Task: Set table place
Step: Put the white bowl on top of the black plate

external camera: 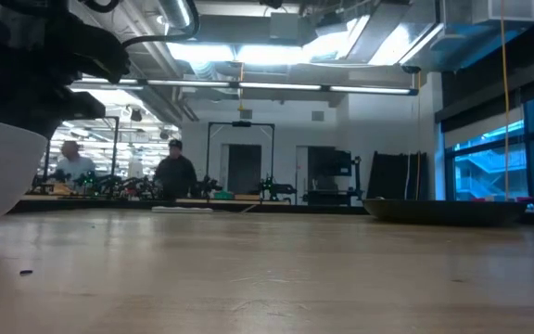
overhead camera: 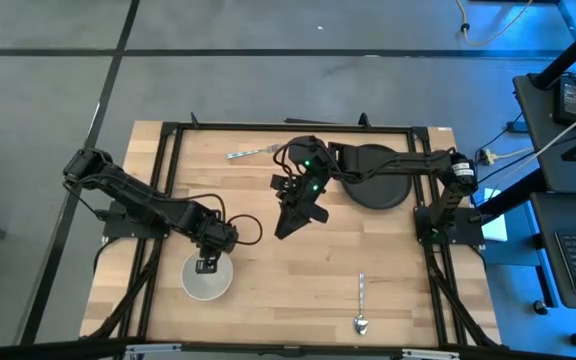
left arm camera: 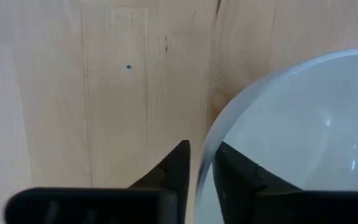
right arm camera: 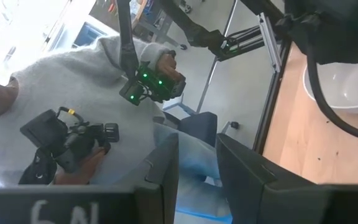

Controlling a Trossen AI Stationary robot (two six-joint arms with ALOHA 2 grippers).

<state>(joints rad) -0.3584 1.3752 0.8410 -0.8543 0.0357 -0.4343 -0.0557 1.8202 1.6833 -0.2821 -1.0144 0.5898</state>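
Gripping the white bowl (overhead camera: 206, 278) by its rim near the worktop's (overhead camera: 298, 270) front-left, the left gripper (overhead camera: 206, 264) contrasts with the raised right gripper (overhead camera: 286, 226), jaws apart; no legible writing.

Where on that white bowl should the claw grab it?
On the thin rim, coming down from above. The white bowl sits upright and open, so one finger fits inside the wall and one outside, just as the left claw straddles it now. Its rounded sides look too wide to span.
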